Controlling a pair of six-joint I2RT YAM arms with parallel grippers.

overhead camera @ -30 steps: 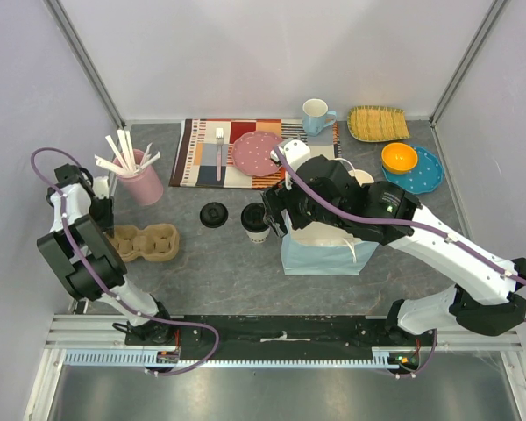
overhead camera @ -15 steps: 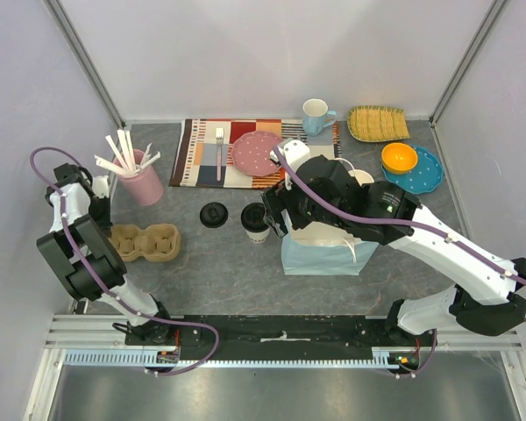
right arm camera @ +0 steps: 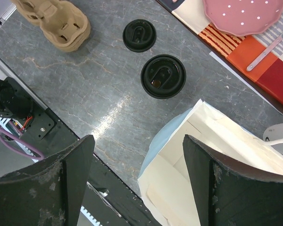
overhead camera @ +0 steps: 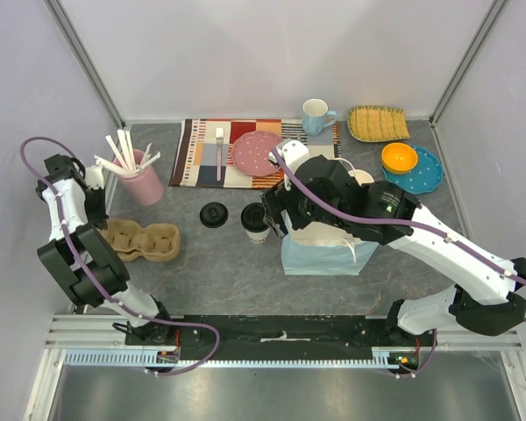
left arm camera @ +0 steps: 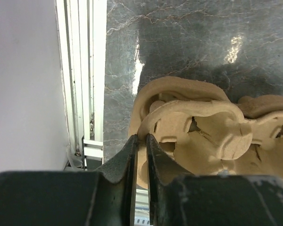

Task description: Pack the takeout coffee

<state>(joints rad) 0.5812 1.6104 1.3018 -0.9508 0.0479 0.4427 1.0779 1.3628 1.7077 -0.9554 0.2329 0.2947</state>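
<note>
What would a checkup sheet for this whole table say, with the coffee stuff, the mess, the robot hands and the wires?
Surface: grey marbled table, no spills seen.
Job's things: lidded paper cup upright beside paper bag, its mouth open; loose black lid; pulp cup carrier.
Clutter: pink cup of white sticks, striped mat with pink plate and fork, blue mug, woven tray, orange bowl on blue plate.
Grippers: left gripper pinched on the carrier's rim; right gripper open, empty, above cup and bag.
Cables: purple cables along both arms.
Surroundings: pale walls, metal frame; nothing else seen.
</note>
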